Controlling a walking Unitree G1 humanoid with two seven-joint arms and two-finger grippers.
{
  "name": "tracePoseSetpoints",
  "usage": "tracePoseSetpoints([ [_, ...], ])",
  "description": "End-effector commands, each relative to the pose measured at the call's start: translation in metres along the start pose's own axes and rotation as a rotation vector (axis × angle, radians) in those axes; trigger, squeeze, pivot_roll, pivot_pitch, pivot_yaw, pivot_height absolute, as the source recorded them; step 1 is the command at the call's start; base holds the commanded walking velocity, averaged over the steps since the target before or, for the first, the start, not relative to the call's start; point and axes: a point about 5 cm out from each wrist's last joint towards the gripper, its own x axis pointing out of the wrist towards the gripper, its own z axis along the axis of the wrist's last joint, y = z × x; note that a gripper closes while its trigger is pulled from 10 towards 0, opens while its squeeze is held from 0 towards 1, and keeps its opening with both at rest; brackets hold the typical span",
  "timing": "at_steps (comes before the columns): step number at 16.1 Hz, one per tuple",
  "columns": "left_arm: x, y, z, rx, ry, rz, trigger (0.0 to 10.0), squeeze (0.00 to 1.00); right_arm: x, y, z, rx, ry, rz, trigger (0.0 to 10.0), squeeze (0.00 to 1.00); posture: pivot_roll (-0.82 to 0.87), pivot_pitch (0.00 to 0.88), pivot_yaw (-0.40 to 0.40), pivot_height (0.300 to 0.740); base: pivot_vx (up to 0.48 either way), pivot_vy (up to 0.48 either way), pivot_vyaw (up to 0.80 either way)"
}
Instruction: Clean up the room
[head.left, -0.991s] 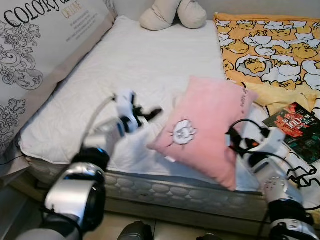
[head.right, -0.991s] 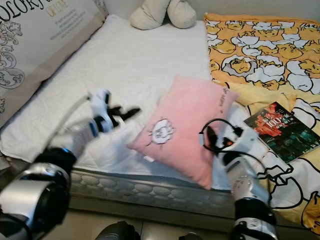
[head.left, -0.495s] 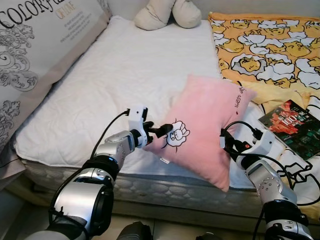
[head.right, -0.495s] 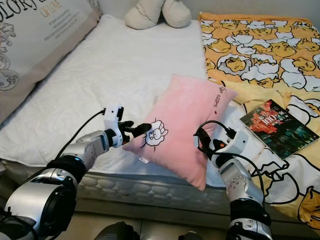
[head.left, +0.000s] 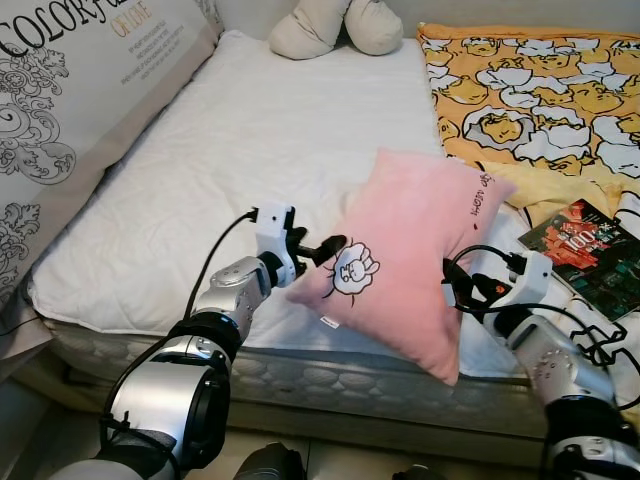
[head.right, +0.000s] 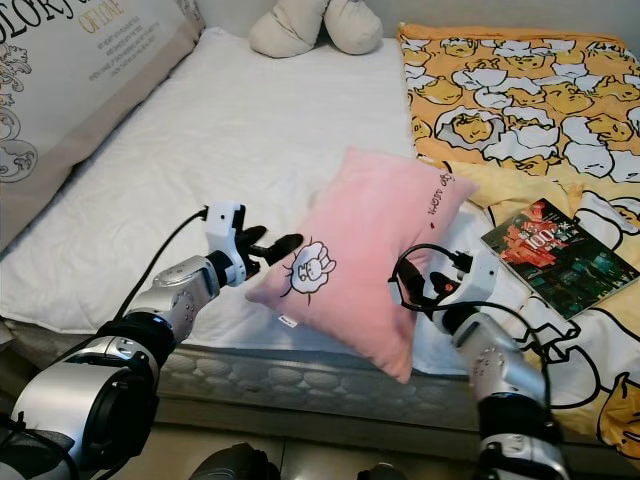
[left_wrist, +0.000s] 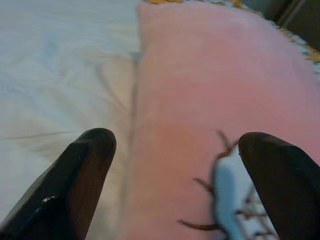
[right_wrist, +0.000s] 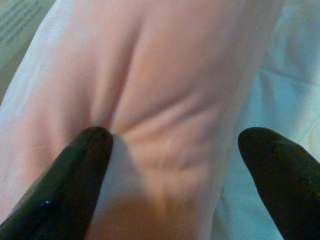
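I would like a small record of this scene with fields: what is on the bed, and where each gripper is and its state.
bed: white quilted mattress
main object: pink square pillow with a white rabbit print, near the mattress front edge
left gripper: open, at the pillow's left edge
right gripper: open, at the pillow's right side, one finger pressing the fabric
other objects: yellow cartoon-print blanket; dark magazine with red cover art; beige plush toy

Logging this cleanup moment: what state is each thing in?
Pink pillow: tilted, lying on the mattress between both grippers.
Left gripper: jaws open, at the pillow's edge.
Right gripper: jaws open, one finger pressing the pillow.
Magazine: closed, flat on the bed.
Yellow blanket: spread out.
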Motion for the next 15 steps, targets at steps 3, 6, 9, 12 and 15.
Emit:
tracePoseSetpoints([
  [3,-0.002,0.007,0.001,0.062,0.016,0.057,10.0,0.00,-0.004,-0.011,0.008,-0.077,0.045,-0.006,10.0,0.00,-0.12,0.000,0.072,0.706,0.000,0.000,0.00],
  [6,-0.005,0.009,-0.007,-0.013,0.036,0.065,10.0,0.00,-0.011,-0.026,0.022,-0.105,0.028,-0.052,10.0,0.00,-0.13,0.000,0.075,0.706,0.000,0.000,0.00],
  [9,-0.001,-0.004,-0.018,-0.181,0.039,0.005,10.0,0.00,-0.008,-0.015,0.004,-0.069,0.073,0.020,10.0,0.00,-0.13,0.000,0.077,0.706,0.000,0.000,0.00],
  [12,0.006,-0.018,-0.022,-0.225,0.038,-0.063,10.0,0.00,-0.005,-0.007,-0.013,-0.039,0.106,0.053,10.0,0.00,-0.13,0.000,0.080,0.706,0.000,0.000,0.00],
  [15,0.011,-0.037,-0.032,-0.168,0.095,-0.154,10.0,0.00,-0.003,0.004,-0.025,-0.011,0.136,0.110,10.0,0.00,-0.14,0.000,0.088,0.706,0.000,0.000,0.00],
])
